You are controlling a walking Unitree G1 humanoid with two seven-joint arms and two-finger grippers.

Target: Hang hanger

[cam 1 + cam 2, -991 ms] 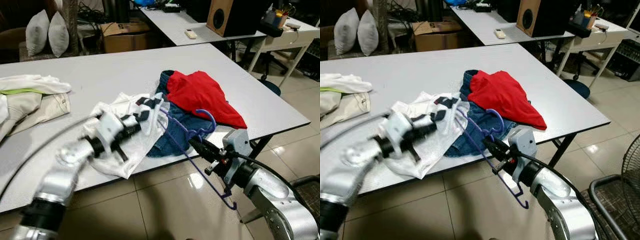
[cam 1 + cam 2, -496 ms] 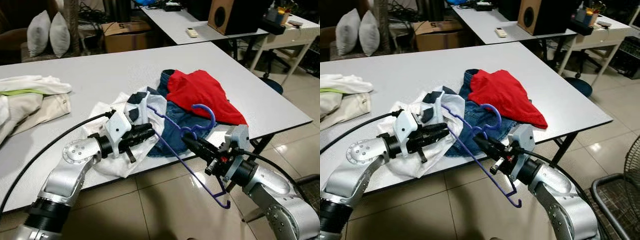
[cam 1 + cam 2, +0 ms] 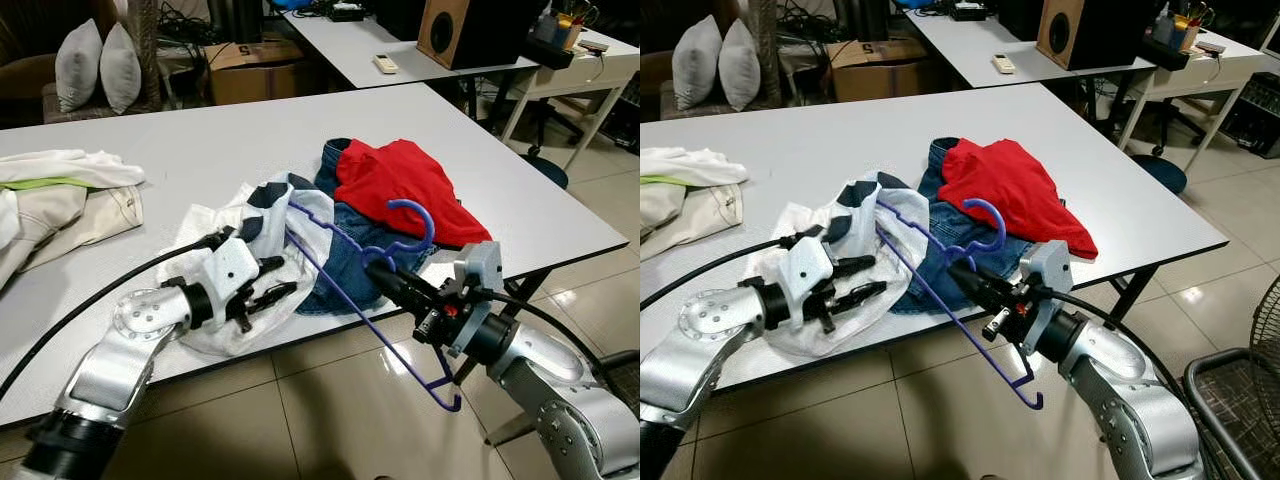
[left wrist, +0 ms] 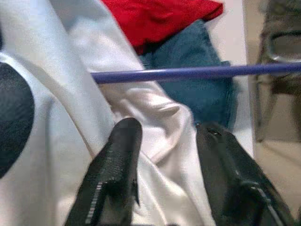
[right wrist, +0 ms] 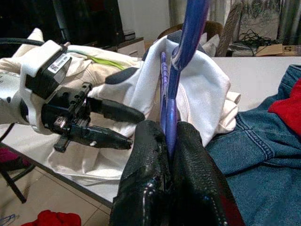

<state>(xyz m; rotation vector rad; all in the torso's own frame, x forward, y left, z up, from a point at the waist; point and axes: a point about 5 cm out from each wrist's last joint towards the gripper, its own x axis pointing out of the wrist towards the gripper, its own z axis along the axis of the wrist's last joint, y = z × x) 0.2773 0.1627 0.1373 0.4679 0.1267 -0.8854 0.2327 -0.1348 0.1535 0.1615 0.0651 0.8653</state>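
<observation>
Several garments crowd the near edge of the white table (image 3: 200,140): a red top (image 3: 400,185) lies over blue jeans (image 3: 345,260) at right, a cream pile (image 3: 60,205) sits far left, two pillows (image 3: 95,65) beyond. White shirt with dark patches (image 3: 270,215) drapes over the far arm of the hanger (image 3: 375,300). Hanger is thin, purple-blue, hook curling up above the jeans, lower bar slanting off the table toward the floor. Right gripper (image 3: 385,278) fingers pressed together on it just below the hook. Left gripper (image 3: 275,280) spread, pointing at the shirt's near fold, nothing between its fingers (image 4: 117,160).
</observation>
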